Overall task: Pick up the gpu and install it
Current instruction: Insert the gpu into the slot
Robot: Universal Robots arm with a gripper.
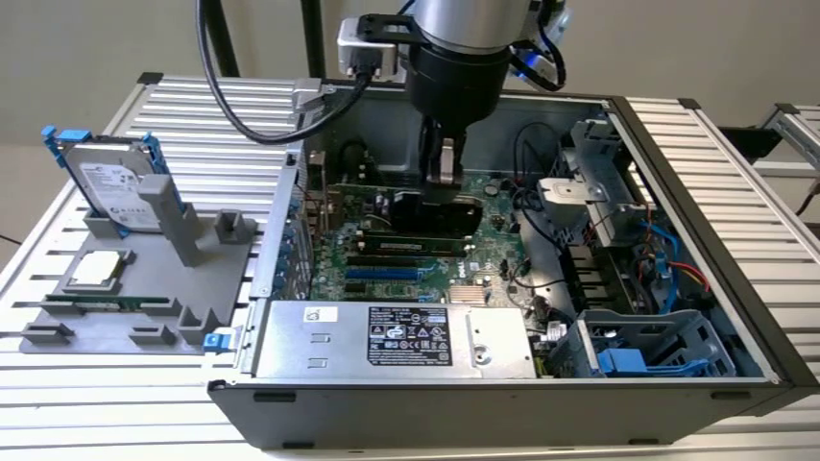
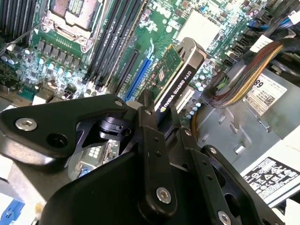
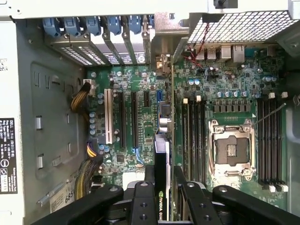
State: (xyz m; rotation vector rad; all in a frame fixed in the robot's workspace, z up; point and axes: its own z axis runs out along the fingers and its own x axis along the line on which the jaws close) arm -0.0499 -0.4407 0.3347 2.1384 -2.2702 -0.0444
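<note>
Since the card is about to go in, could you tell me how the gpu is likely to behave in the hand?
The gpu looks like a stiff board with a cooler, so it probably won't flex. Held edge-on by the hand, it may pivot if it catches while pressed down. Its exposed green circuit face seems fragile near the motherboard.

A computer case [image 1: 692, 163] is set on a slatted table [image 1: 192, 106], with a fixture tray [image 1: 129, 288] just beside it at nine o'clock in the exterior view. A hard drive [image 1: 113, 182] is stood upright at the tray's twelve o'clock end, and a processor [image 1: 100, 271] is laid flat nearer its middle. Inside the case, the motherboard [image 1: 436, 259] is placed centrally, with a power supply [image 1: 384, 338] at its six o'clock side. The gpu [image 2: 180, 70] is held on edge in the gripper [image 1: 443, 182], above the motherboard's middle, and is aligned with the expansion slots [image 3: 126, 117].
</note>
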